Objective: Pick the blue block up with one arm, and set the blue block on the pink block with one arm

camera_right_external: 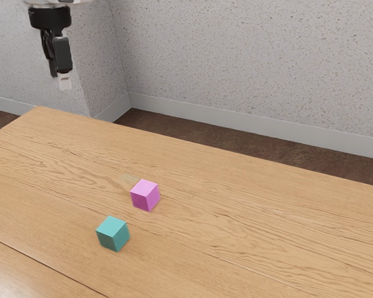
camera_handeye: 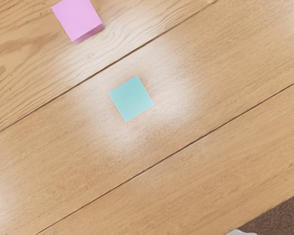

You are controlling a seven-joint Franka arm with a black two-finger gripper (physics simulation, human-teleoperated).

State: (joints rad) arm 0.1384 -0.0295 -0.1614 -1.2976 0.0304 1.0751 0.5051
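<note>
Gripper (camera_right_external: 63, 81) hung at the exterior view's upper left, high above the table (camera_right_external: 267, 217), holding nothing. It was edge-on, so I couldn't tell its opening. One blue block (camera_right_external: 113, 233) sat lower left of centre. One pink block (camera_right_external: 145, 195) sat near it, up-right, not touching.

1. Gripper (camera_right_external: 63, 81) hangs high at the exterior view's far left, well above the table (camera_right_external: 267, 217), with open air beneath it.
2. Blue block (camera_right_external: 112, 233) and pink block (camera_right_external: 145, 195) stand near each other but apart, with bare wood between them.
3. Pink block lies just beyond and a little right of the blue block; the blue block's top, near and left sides are open.
4. Wall (camera_right_external: 236, 56) stands well beyond the table's far edge.
</note>
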